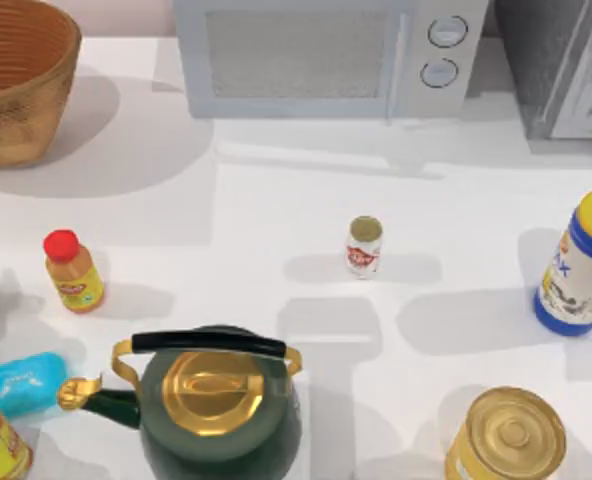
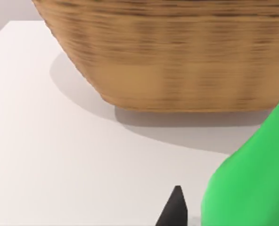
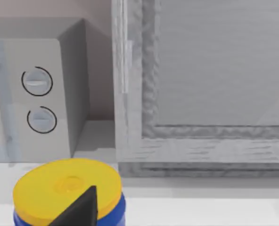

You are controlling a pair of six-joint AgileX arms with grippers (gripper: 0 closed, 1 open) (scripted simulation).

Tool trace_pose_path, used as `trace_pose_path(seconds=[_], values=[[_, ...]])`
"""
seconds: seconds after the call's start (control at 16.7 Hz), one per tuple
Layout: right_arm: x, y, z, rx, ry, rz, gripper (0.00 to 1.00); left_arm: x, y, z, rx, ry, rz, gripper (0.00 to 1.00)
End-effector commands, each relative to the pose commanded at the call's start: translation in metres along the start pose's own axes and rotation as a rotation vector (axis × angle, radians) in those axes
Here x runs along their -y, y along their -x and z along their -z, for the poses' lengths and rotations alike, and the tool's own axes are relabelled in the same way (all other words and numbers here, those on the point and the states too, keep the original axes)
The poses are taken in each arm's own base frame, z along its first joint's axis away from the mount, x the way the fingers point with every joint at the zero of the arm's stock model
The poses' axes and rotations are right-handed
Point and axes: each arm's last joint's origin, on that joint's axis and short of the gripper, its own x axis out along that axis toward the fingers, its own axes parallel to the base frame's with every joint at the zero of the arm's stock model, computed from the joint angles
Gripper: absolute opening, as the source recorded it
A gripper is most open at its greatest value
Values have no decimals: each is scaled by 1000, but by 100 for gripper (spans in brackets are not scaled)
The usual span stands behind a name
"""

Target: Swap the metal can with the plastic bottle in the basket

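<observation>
Basket point(image 1: 16, 85) sits at the desk's point(image 1: 276, 220) eleven o'clock corner, its visible interior bare. Left gripper's spread I cannot tell; a green object point(image 2: 252, 179) lies beside it.

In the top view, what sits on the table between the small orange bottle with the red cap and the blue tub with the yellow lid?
One small can stands between the red-capped bottle and the yellow-lidded tub; the rest of that stretch of table is bare, as the top view shows.

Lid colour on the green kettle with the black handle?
Gold, shiny metallic lid on the dark green kettle; top view shows it best.
</observation>
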Motion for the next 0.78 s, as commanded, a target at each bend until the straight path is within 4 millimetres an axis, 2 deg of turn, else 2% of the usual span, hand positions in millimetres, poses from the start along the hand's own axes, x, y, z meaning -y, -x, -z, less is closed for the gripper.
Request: trace_pose_path(seconds=[0.12,0.3,0.6,0.78], values=[[0,0,0,0,0,0,100,0,-7,-12,28,-23,4,0],[0,0,0,0,0,0,100,-11,-23,-43,79,-57,-36,0],[0,0,0,0,0,0,100,-45,-48,-118,117,-76,-168,0],[0,0,0,0,0,0,100,-53,-62,-167,104,-61,-202,0]])
